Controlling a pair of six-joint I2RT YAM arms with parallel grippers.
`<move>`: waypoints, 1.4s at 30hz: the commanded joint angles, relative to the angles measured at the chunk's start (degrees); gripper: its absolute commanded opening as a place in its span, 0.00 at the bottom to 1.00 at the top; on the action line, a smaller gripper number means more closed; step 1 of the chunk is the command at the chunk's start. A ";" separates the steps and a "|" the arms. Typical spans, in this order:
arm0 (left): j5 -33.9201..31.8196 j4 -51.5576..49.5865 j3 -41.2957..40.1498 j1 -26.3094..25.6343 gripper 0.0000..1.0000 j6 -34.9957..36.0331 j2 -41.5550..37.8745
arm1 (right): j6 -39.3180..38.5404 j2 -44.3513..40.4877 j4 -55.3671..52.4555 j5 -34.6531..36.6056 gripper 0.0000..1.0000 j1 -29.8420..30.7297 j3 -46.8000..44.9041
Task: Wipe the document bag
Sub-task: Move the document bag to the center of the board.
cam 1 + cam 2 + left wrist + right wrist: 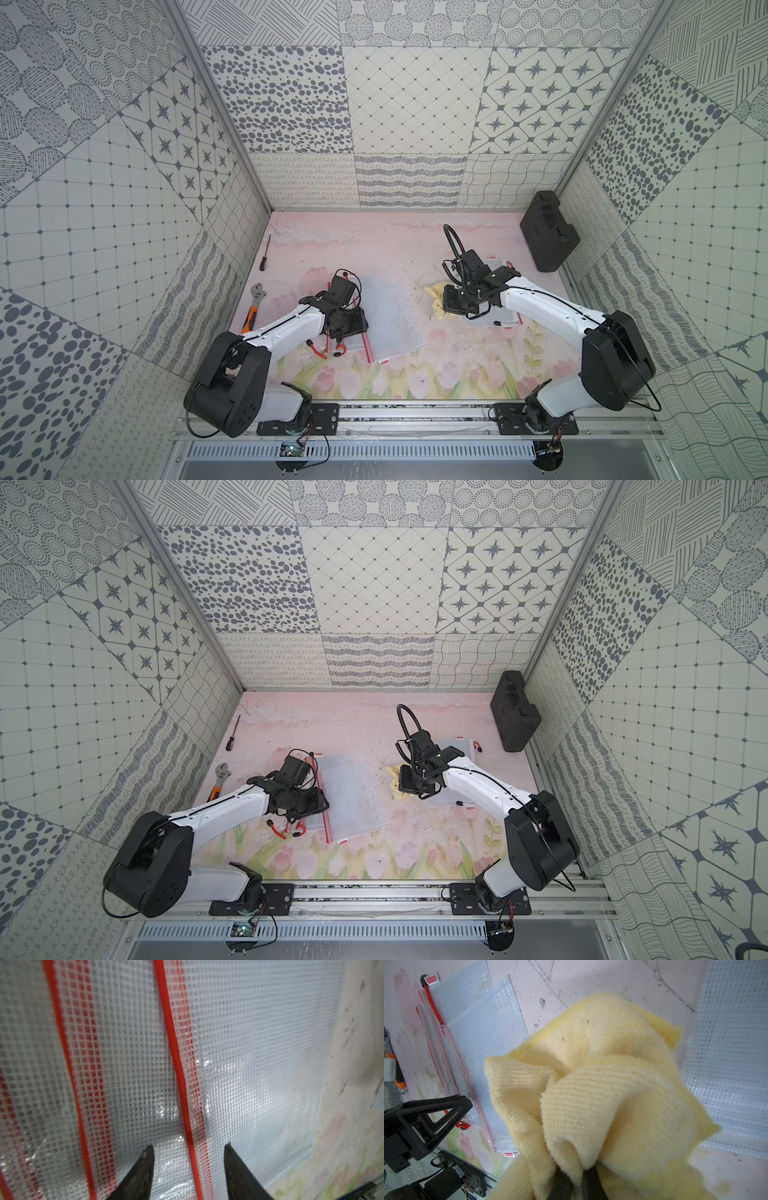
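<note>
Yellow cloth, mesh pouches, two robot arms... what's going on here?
The right hand is shut on a bunched yellow cloth, off to the side of the large mesh document bag. The left hand is down at that bag's edge, fingers apart on either side of its red zipper strip. The cloth isn't on the bag yet, so no wiping is under way.

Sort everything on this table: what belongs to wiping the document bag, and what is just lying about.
In the job:
mesh document bags, under the left gripper
yellow cloth, held in the right gripper
second mesh bag, beside the cloth

Lying about:
screwdriver
adjustable wrench
black case
</note>
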 commanded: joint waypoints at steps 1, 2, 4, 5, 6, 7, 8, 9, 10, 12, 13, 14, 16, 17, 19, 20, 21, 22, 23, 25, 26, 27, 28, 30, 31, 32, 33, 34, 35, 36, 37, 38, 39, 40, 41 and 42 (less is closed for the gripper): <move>4.01 7.75 -0.27 0.46 0.53 -1.34 1.82 | 0.87 1.42 1.65 0.20 0.00 0.79 1.06; 4.36 8.10 -0.20 0.50 0.52 -1.44 2.22 | 1.05 2.21 2.16 -0.55 0.00 1.04 1.08; 4.73 8.47 -0.02 0.50 0.48 -1.52 2.87 | 1.36 4.32 3.13 -1.14 0.00 1.75 1.14; 4.83 8.60 -0.01 0.45 0.47 -1.60 3.16 | 1.44 5.65 3.42 -1.20 0.00 2.28 1.38; 4.85 8.65 -0.10 0.46 0.44 -1.58 3.34 | 1.46 7.16 3.47 -1.60 0.00 2.71 1.87; 4.83 8.70 -0.14 0.46 0.41 -1.53 3.53 | 1.42 8.46 3.53 -1.79 0.00 3.12 2.24; 4.75 8.64 -0.25 0.50 0.40 -1.56 3.65 | 1.38 9.80 3.78 -1.87 0.00 3.57 2.74; 4.67 8.57 -0.40 0.45 0.40 -1.57 3.70 | 1.41 11.18 4.07 -2.09 0.00 4.00 3.18; 4.58 8.52 -0.53 0.45 0.39 -1.45 3.70 | 1.34 12.34 4.32 -2.41 0.00 4.34 3.54; 4.44 8.38 -0.87 0.45 0.39 -1.44 3.52 | 1.28 14.57 5.14 -3.00 0.00 4.98 4.34; 4.36 8.42 -1.04 0.50 0.39 -1.46 3.44 | 1.24 15.48 5.47 -3.20 0.00 5.13 4.55; 4.23 8.41 -1.15 0.46 0.38 -1.44 3.35 | 1.29 16.46 5.58 -3.46 0.00 5.27 4.86; 4.30 8.46 -1.24 0.45 0.33 -1.46 3.42 | 1.34 17.87 5.80 -3.78 0.00 5.54 5.32; 4.44 8.60 -1.20 0.45 0.33 -1.56 3.43 | 1.30 18.30 5.99 -3.96 0.00 5.70 5.36; 4.62 8.99 -1.24 0.45 0.30 -1.71 3.52 | 1.39 18.69 6.18 -4.16 0.00 5.92 5.45; 4.69 9.21 -1.24 0.50 0.29 -1.78 3.61 | 1.49 18.82 6.19 -4.31 0.00 6.14 5.45; 4.85 9.38 -1.16 0.44 0.29 -1.92 3.69 | 1.46 18.91 6.26 -4.40 0.00 6.28 5.45; 4.83 9.56 -1.13 0.48 0.28 -1.95 3.73 | 1.53 18.93 6.36 -4.44 0.00 6.43 5.37; 4.91 9.69 -1.07 0.45 0.27 -1.97 3.85 | 1.63 19.01 6.45 -4.64 0.00 6.62 5.36; 5.00 9.85 -0.85 0.50 0.23 -2.21 3.86 | 1.76 19.32 6.54 -4.71 0.00 6.93 5.27; 5.09 9.93 -0.76 0.49 0.21 -2.13 3.87 | 1.94 19.42 6.70 -4.70 0.00 7.10 5.12; 5.18 9.95 -0.64 0.45 0.18 -2.23 3.85 | 1.97 19.56 6.86 -4.80 0.00 7.22 5.01; 5.22 9.93 -0.54 0.46 0.16 -2.27 3.79 | 2.13 19.69 6.98 -4.86 0.00 7.25 4.92; 5.64 10.03 -0.26 0.50 0.09 -2.28 3.79 | 2.23 19.89 7.15 -4.96 0.00 7.46 4.83; 5.80 10.18 -0.14 0.45 0.05 -2.24 3.79 | 2.31 19.84 7.23 -5.01 0.00 7.53 4.76; 6.13 10.29 -0.02 0.46 0.00 -2.36 3.76 | 2.29 19.86 7.17 -5.01 0.00 7.63 4.74; 6.44 10.44 0.15 0.46 0.00 -2.31 3.76 | 2.20 19.74 7.01 -4.95 0.00 7.67 4.83; 6.49 10.40 0.38 0.47 0.00 -2.43 3.81 | 2.22 19.47 6.83 -4.89 0.00 7.63 4.83; 6.93 10.52 0.74 0.45 0.00 -2.36 3.83 | 2.18 19.01 6.48 -4.80 0.00 7.63 4.83; 7.55 10.44 1.43 0.46 0.00 -2.33 3.75 | 2.04 18.26 5.97 -4.48 0.00 7.63 4.92; 8.09 10.24 2.22 0.40 0.00 -2.29 3.70 | 1.92 17.31 5.13 -3.74 0.00 7.60 5.08; 8.81 9.89 3.32 0.29 0.00 -2.16 3.57 | 1.72 15.78 3.99 -2.51 0.00 7.52 5.27; 9.50 9.48 4.74 0.01 0.00 -1.90 3.39 | 1.85 13.74 3.06 -1.23 0.00 7.32 5.27; 10.03 8.69 6.16 -0.38 0.00 -1.50 3.25 | 1.95 11.69 2.27 -0.46 0.00 6.79 5.12; 10.33 7.34 8.27 -1.03 0.00 -0.87 3.26 | 2.29 8.95 1.55 0.13 0.00 5.79 4.82; 10.82 6.10 10.45 -1.67 0.00 -0.15 3.39 | 2.73 6.43 0.97 0.57 0.00 4.76 4.48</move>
